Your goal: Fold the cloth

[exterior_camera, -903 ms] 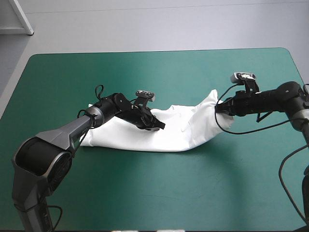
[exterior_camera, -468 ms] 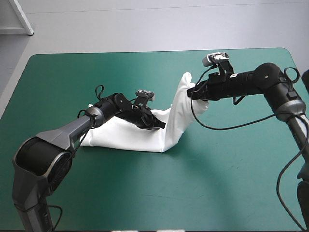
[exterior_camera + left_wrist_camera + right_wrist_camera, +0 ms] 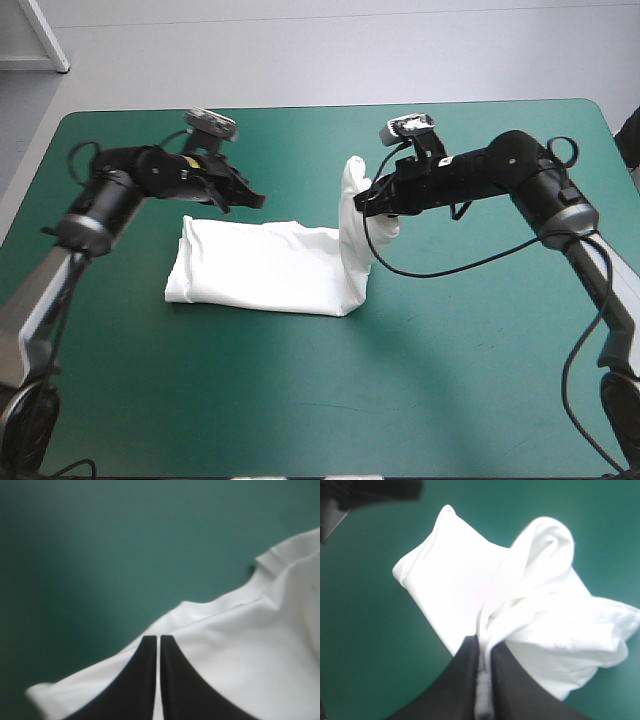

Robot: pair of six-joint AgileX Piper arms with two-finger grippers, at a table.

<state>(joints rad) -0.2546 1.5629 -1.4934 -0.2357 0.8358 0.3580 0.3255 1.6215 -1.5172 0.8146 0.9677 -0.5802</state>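
High view: a crosswise fold of the T-shirt [image 3: 265, 270] looks to be in hand, with its right end held up off the surface [image 3: 300, 400].
Your right gripper [image 3: 365, 200] is clenched on that raised end, while the rest of the T-shirt lies flat mid-surface. Your left gripper [image 3: 250, 198] hangs pressed together and empty just beyond the T-shirt's far edge. Next, I judge, you carry the raised end over the T-shirt's left end, match the edges, then let go.

Plain white T-shirt [image 3: 270, 265], faint grey shading in its creases, uniform teal-green table cover [image 3: 420, 380] out to every edge, solid black left gripper [image 3: 260, 200], solid black right gripper [image 3: 360, 204].
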